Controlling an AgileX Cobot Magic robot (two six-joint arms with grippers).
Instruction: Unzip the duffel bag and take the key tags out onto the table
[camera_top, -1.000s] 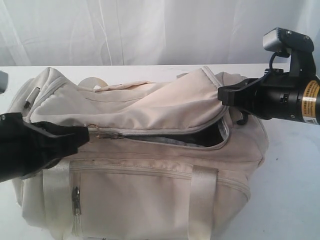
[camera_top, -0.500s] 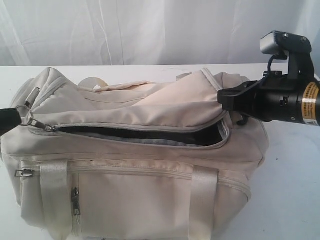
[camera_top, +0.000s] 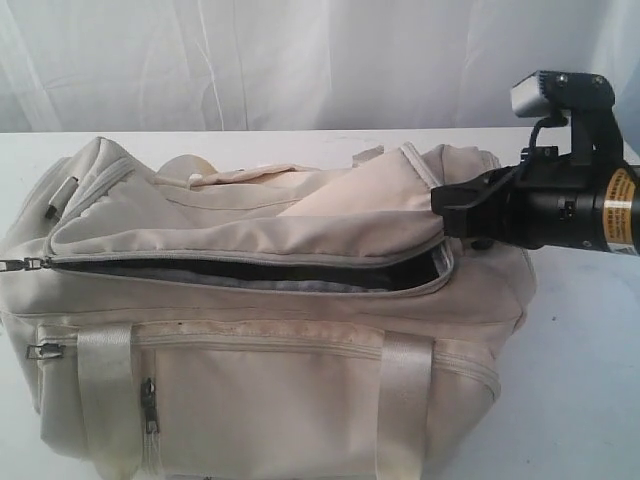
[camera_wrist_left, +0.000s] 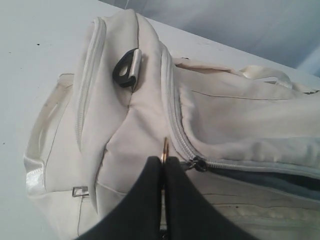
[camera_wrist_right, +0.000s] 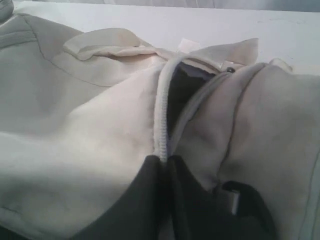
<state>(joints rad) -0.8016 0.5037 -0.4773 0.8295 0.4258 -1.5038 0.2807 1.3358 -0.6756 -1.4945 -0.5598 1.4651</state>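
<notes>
Exterior view first: the cream duffel bag (camera_top: 280, 330) sits on the white table (camera_top: 580, 380) with its long side towards me and fills most of the tabletop I can see. A pale curtain (camera_top: 300, 60) hangs behind it. The grey main zipper (camera_top: 250, 262) runs open along nearly the whole top, leaving a long dark slit. What lies inside that slit is hidden in shadow. Its metal zipper pull (camera_top: 30, 264) is at the bag's left end, pointing off the edge of the picture.

From the right, the right gripper (camera_top: 440, 208) has its black jaws pressed together on the corner of the top flap (camera_top: 330, 215), holding that end raised off the opening. The right wrist view shows this up close: the right gripper (camera_wrist_right: 164, 161) is pinched shut on the flap's zippered edge.

The left gripper is out of the exterior picture. In the left wrist view the left gripper (camera_wrist_left: 163, 160) is closed tight, with a thin brass-coloured zipper pull (camera_wrist_left: 164, 147) clamped between its fingers, just beside the zipper slider (camera_wrist_left: 199, 163) at the bag's end. A black strap loop (camera_wrist_left: 127, 67) sits further up that end panel.

Two shiny webbing straps (camera_top: 405, 400) run down the front, and a small pocket zip (camera_top: 148, 400) hangs beside the left one.
</notes>
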